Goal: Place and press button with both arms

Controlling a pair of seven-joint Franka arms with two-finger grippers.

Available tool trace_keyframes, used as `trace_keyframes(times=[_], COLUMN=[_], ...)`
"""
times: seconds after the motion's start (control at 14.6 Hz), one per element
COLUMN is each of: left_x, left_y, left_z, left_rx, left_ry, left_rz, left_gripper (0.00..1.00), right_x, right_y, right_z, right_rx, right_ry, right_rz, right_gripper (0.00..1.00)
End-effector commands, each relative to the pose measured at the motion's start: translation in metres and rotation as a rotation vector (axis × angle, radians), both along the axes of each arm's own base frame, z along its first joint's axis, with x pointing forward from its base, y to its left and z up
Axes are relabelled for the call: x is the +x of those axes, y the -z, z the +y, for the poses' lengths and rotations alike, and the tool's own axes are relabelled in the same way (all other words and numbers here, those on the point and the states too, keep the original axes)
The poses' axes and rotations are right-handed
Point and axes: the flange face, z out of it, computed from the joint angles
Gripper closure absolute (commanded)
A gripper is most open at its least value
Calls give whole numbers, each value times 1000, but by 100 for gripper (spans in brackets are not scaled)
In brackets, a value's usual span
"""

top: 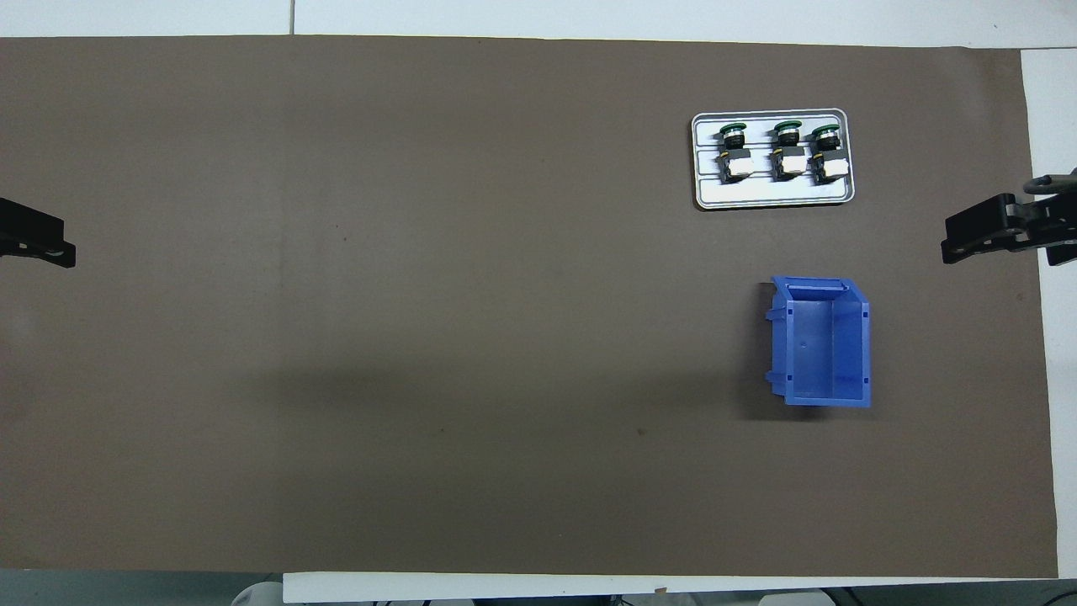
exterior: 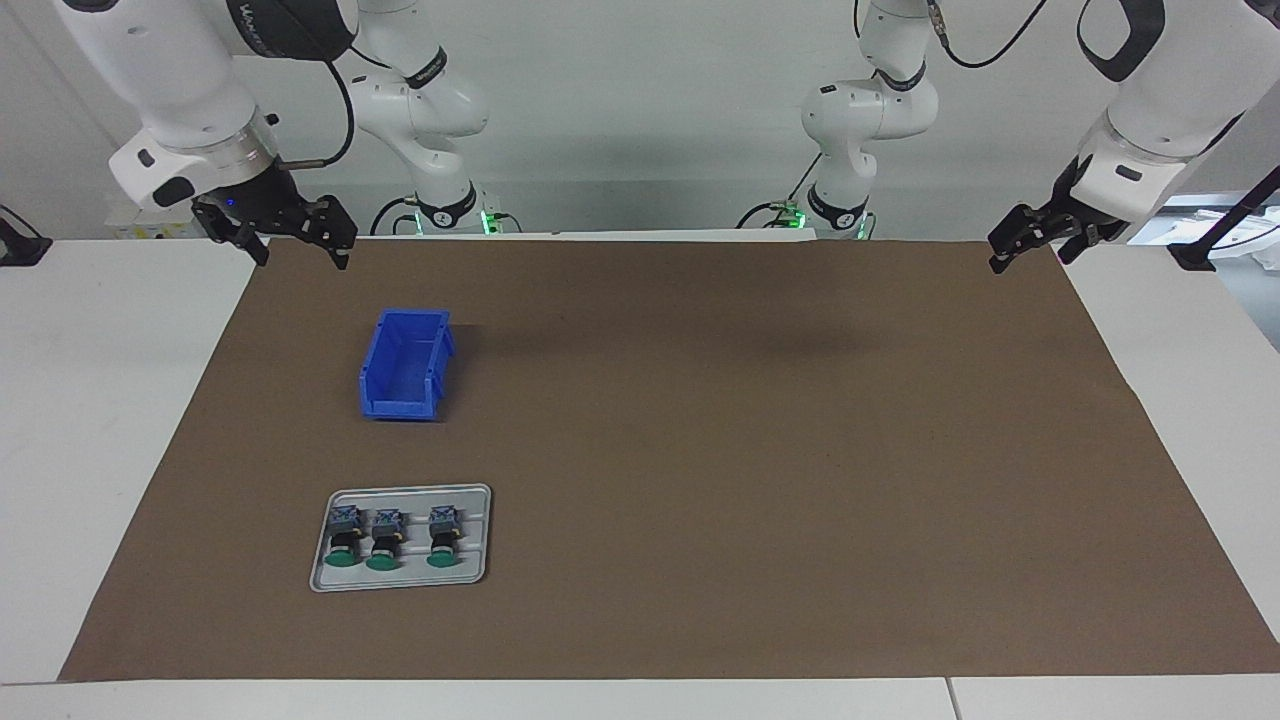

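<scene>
Three green-capped buttons lie side by side on a grey tray (exterior: 478, 540), toward the right arm's end of the table and far from the robots: one (exterior: 343, 542), a second (exterior: 383, 544) and a third (exterior: 443, 541). In the overhead view they show on the tray (top: 774, 195) as one (top: 732, 151), a second (top: 788, 150) and a third (top: 826, 151). My right gripper (exterior: 302, 256) (top: 989, 234) hangs open and empty over the mat's right edge. My left gripper (exterior: 1030, 258) (top: 42, 244) hangs open and empty over the other end of the mat.
An empty blue bin (exterior: 400, 405) (top: 865, 345) stands between the tray and the right arm's base. A brown mat (exterior: 750, 450) covers most of the white table.
</scene>
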Motion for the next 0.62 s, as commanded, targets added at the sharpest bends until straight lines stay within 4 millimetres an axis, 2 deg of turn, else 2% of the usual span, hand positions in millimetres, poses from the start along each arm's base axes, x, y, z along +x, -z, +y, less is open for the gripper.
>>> trace_keyframes(times=[0.0, 0.55], left_x=[-1, -1], left_y=[0, 0], left_z=[2, 2], left_rx=[-4, -4], left_ry=[-8, -8], left_rz=[0, 0], left_gripper=[0, 0], right_x=[-1, -4], right_y=[3, 4], right_z=[-3, 0], right_rx=[21, 21], right_ry=[-14, -21], right_rz=[-6, -7], right_gripper=[0, 0])
